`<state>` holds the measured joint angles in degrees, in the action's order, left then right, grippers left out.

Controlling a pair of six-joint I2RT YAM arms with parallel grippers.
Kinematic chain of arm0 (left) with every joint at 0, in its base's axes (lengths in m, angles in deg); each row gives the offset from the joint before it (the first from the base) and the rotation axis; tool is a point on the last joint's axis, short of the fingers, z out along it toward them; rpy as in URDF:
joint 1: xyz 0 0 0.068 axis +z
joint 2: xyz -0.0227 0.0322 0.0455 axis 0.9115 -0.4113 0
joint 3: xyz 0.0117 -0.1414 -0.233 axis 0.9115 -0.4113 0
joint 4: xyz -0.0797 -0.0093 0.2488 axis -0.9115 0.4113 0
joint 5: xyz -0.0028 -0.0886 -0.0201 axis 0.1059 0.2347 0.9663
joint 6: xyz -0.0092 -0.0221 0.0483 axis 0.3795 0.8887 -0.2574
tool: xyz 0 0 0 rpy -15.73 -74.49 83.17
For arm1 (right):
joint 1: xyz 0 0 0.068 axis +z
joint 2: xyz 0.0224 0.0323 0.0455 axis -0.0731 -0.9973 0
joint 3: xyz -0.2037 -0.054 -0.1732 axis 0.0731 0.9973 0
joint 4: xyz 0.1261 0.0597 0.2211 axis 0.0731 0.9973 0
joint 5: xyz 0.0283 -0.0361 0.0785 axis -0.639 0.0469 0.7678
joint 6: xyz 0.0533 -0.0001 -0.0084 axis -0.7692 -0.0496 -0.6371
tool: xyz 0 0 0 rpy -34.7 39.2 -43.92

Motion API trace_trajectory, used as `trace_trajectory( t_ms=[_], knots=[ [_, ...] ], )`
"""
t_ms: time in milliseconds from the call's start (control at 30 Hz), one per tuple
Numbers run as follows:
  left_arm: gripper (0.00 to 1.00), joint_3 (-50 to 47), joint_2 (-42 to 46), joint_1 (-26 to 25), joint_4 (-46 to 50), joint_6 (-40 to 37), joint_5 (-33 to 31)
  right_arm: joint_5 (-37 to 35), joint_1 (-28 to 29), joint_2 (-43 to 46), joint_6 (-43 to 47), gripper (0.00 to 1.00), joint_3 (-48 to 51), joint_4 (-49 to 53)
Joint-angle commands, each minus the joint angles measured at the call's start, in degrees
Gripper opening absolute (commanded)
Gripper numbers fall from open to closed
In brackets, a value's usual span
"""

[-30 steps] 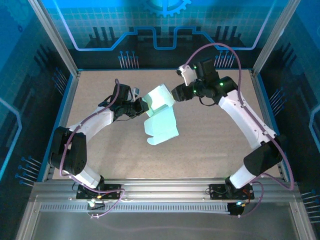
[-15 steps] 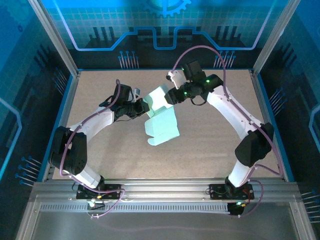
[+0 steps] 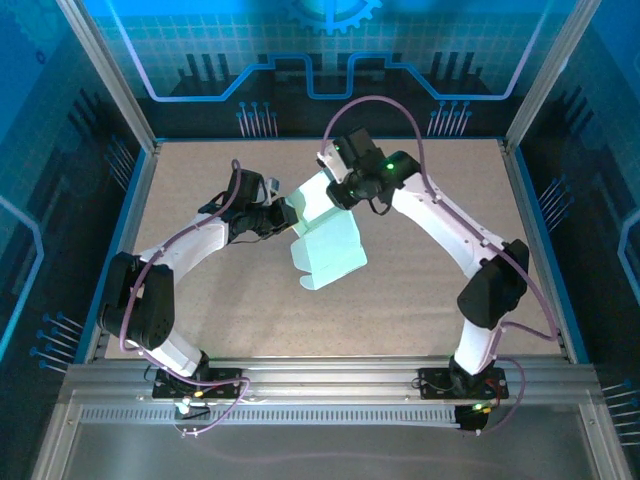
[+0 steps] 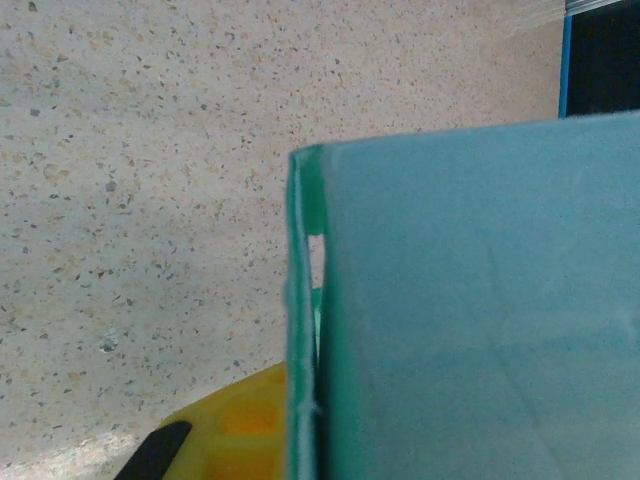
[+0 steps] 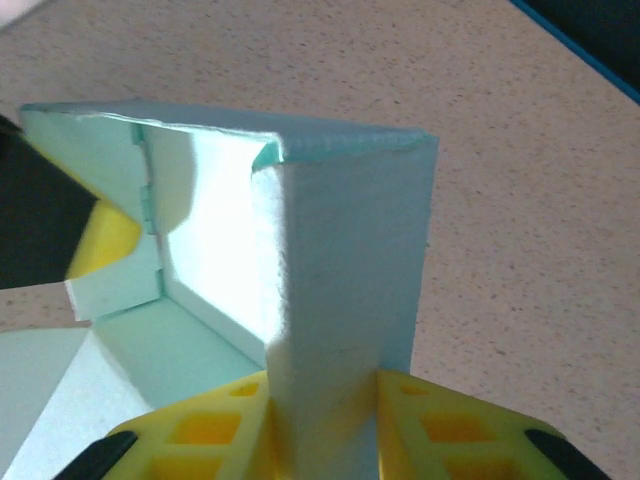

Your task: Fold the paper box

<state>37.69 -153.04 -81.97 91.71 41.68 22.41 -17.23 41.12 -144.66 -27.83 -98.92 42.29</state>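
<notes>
The speckled beige counter (image 3: 390, 310) lay inside a blue-lit enclosure. A narrow blue rim (image 3: 540, 240) ran along its side edges, and a ribbed aluminium rail (image 3: 330, 385) ran across its near edge, where both arm bases were bolted. Slanted aluminium posts (image 3: 105, 75) rose from the far corners. Behind the far edge stood a blue back wall (image 3: 300, 60) printed with a grid and circuit-like lines.

The pale light-blue paper box (image 3: 325, 235) of thin card sat about the middle of the counter, slightly toward the far edge and between the two arms. It was partly folded, with some walls raised and a broad flat panel reaching toward the near edge.

The white left arm (image 3: 190, 245) came in from the left edge. Its jaws were closed tight on the left wall of the box. In the left wrist view that wall's edge stood upright just beside a yellow pad (image 4: 240, 425), with bare speckled counter beyond it.

The white right arm (image 3: 445, 230), trailing a purple cable (image 3: 375, 100), reached over from the right edge to the far side of the box. Its jaws were pinched on an upright card wall. In the right wrist view the yellow pads (image 5: 450, 430) pressed on both faces of that wall, and the box's open inside was lit bright to the left
</notes>
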Motion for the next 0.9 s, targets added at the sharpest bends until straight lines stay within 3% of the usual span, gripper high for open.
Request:
trace_trajectory(
  t_ms=[0, 467, 700, 767, 833, 867],
  knots=[
    [0.0, 1.3, 1.1, -1.1, -2.1, -1.4, 3.4, -7.5, 3.2, -3.3, 0.3, 0.28, -2.2, 1.7],
    [0.0, 1.7, 0.9, -1.6, -2.2, -1.2, 3.4, -30.0, 10.8, -11.7, 1.2, 0.14, -8.0, 3.7],
    [0.0, 1.7, 1.1, -1.6, -2.0, -1.4, 3.3, -33.1, 11.7, -13.8, 1.0, 0.2, -9.8, 4.1],
    [0.0, 1.7, 1.0, -1.7, -2.0, -1.5, 3.3, -34.2, 11.8, -14.2, 1.2, 0.14, -10.0, 4.1],
    [0.0, 1.8, 1.0, -1.7, -1.9, -1.4, 3.3, -36.4, 12.2, -14.6, 1.3, 0.0, -10.2, 4.1],
    [0.0, 1.9, 1.0, -1.6, -1.9, -1.4, 3.3, -37.5, 12.4, -14.9, 1.4, 0.0, -10.2, 4.1]
  ],
)
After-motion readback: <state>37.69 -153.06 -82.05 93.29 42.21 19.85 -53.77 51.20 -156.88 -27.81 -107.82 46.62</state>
